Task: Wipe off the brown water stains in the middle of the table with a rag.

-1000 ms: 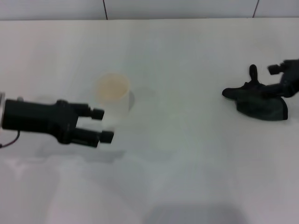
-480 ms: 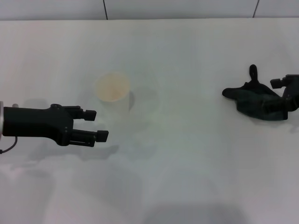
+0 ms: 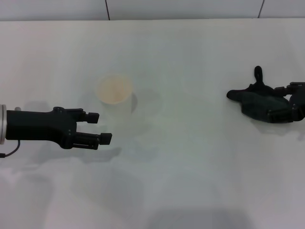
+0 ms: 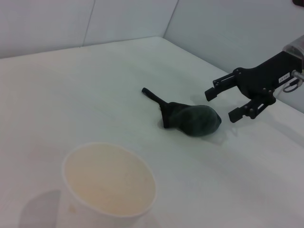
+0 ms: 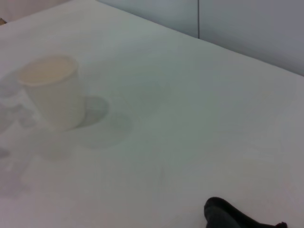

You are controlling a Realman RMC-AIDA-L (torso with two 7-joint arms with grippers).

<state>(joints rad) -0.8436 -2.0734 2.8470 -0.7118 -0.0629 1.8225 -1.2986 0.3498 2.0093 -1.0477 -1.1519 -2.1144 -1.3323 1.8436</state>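
The dark green-black rag [image 3: 255, 101] lies bunched on the white table [image 3: 190, 171] at the right. It also shows in the left wrist view [image 4: 192, 119] and at the edge of the right wrist view [image 5: 228, 217]. My right gripper [image 3: 275, 101] is open at the rag's right end, its fingers spread beside the wad; the left wrist view [image 4: 221, 104] shows it just apart from the cloth. My left gripper [image 3: 101, 127] is open and empty at the left, just short of a white cup. No orange-brown stain shows on the table in any view.
A white paper cup [image 3: 114, 98] with a pale tan inside stands upright left of the middle; it also shows in the left wrist view [image 4: 109, 190] and the right wrist view [image 5: 50, 90]. A tiled wall [image 3: 181, 8] runs behind the table.
My left gripper has drawn back to the left, away from the cup, and then stayed still. My right gripper has come down beside the rag, which looks unchanged.
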